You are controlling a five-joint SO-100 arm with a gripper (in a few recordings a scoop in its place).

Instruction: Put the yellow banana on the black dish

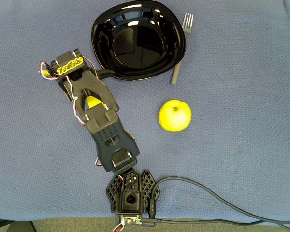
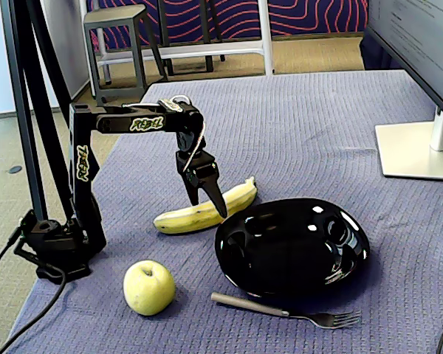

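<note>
Yellow banana (image 2: pixel 204 212) lay flat on the blue cloth (image 2: pixel 317 133) at centre-left of the fixed view, its right end just beside the upper-left rim of the black dish (image 2: pixel 292 247), not on it. In the overhead view only a small yellow patch of it (image 1: pixel 93 102) showed through the arm's frame, left of centre.

Gripper (image 2: pixel 207 193) pointed down over the banana's middle, one finger in front of the fruit, reaching to its lower edge. The jaws were wide apart, not clamped on the banana.

Black dish sat at top centre of the overhead view (image 1: pixel 139 38), bare inside. Grey fork (image 1: pixel 181 46) lay along its right edge there. Yellow-green apple (image 1: pixel 174 115) stood right of the arm, below the dish, apart from both.
</note>
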